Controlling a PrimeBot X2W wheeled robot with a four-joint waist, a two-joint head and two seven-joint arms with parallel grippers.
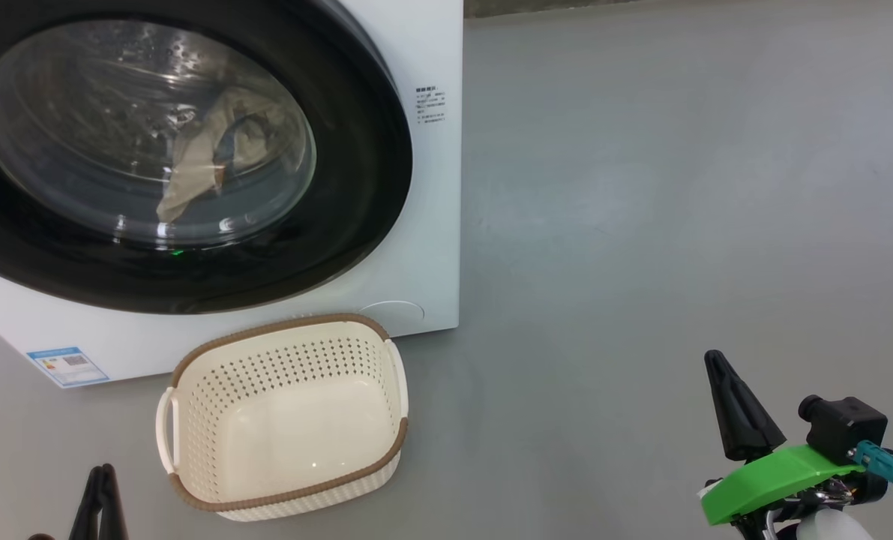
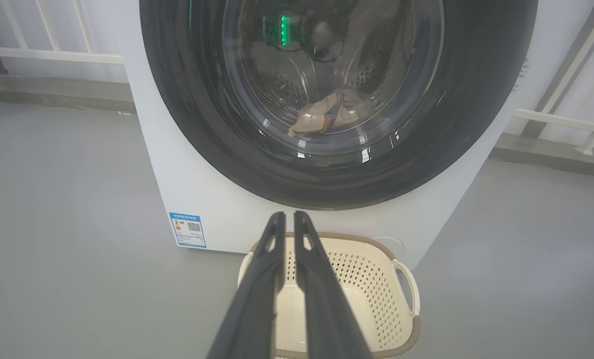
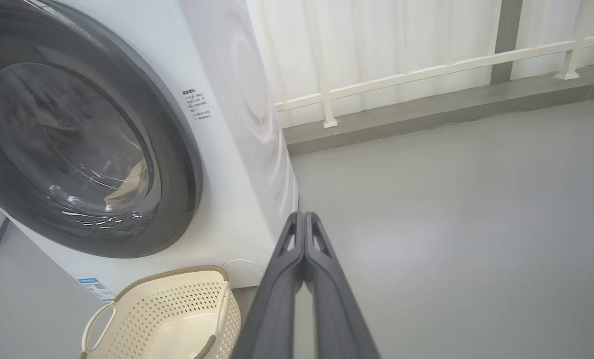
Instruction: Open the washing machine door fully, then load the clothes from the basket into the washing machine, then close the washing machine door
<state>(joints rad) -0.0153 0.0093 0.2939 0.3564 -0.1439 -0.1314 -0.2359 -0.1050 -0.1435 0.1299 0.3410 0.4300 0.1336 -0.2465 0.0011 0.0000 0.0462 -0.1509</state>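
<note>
The washing machine door (image 1: 184, 150) lies flush against the front of the washing machine (image 1: 431, 225), so it looks closed. Through its glass the clothes (image 1: 206, 161) sit low in the drum as a crumpled heap, mostly cream with a streak of darker print. The basket (image 1: 281, 327) stands on the floor (image 1: 641, 187) just in front of the machine, below the door's lower edge, and nothing lies in it.

Judged from this, all three steps look done: door shut, load inside, basket emptied. What is left, if anything, is to check that the door has latched. That would call for a firm press on the black ring by whichever hand is nearer. I cannot tell from the pictures whether the latch has caught.

The left hand (image 2: 288, 219) hangs in front of the machine, above the basket and pointing at the door's lower rim. Its two fingers are drawn close together, with only a thin slit between them and nothing in it. The right hand (image 3: 303, 219) is out past the machine's right front corner, over bare floor. Its fingers are pressed together, and it too is empty.

By count there is one machine, one door, one basket with two side handles, and two hands. There is one heap of clothes; how many garments make it up cannot be told through the glass. One blue label (image 1: 67, 365) sits at the machine's lower front corner.
</note>
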